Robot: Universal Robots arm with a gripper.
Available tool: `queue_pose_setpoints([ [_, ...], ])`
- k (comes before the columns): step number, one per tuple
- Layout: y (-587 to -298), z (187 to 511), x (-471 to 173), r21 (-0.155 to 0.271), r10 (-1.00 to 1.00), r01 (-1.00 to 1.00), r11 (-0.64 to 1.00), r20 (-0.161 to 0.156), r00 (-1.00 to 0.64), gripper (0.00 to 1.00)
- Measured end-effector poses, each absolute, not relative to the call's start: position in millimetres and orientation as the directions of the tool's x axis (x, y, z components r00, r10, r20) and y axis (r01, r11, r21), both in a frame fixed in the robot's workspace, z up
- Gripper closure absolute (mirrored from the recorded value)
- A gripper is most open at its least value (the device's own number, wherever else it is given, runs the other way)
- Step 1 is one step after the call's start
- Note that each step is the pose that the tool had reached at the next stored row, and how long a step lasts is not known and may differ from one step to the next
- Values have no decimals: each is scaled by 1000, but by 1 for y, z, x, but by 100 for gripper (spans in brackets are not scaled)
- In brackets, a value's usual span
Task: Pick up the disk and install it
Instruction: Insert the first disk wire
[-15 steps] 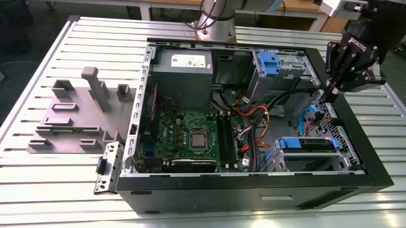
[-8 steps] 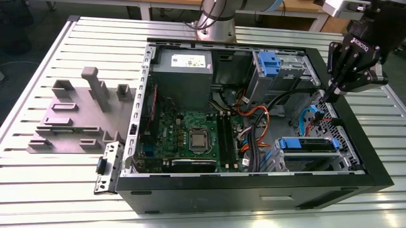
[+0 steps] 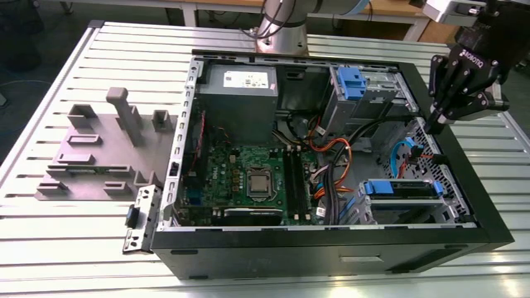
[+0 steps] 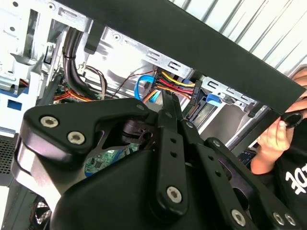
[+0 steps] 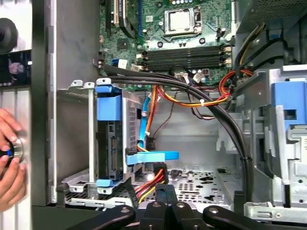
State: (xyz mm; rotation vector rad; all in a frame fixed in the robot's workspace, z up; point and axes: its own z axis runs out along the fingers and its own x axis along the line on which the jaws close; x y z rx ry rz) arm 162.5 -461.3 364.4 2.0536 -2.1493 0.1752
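The disk (image 3: 403, 188) sits in the drive cage at the near corner of the open computer case (image 3: 331, 239), on the exterior view's right, with its blue rails showing. The first wrist view shows the disk (image 5: 111, 148) edge-on in that cage, a blue rail tab at each end. My gripper (image 3: 432, 124) hangs over the case's wall on the exterior view's right, above and behind the disk and apart from it. Its fingers are shut together with nothing between them, as both wrist views show (image 4: 168, 100) (image 5: 165, 189).
Black, orange and blue cables (image 5: 192, 96) run between the motherboard (image 3: 248, 174) and the cage. A grey power-supply box (image 3: 238, 93) stands at the back. A grey fixture (image 3: 99, 155) lies on the table outside the case. A person's hand (image 5: 9, 163) rests outside the case wall.
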Motion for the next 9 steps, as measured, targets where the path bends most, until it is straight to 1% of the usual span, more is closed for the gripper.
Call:
queue_pose_setpoints([
  [4,-461,364,163,25,-963,-998,50,266,-42,89],
  [6,-461,364,163,25,-955,-998,51,293,-41,89],
  [9,-461,364,163,28,-950,-999,44,310,-33,89],
])
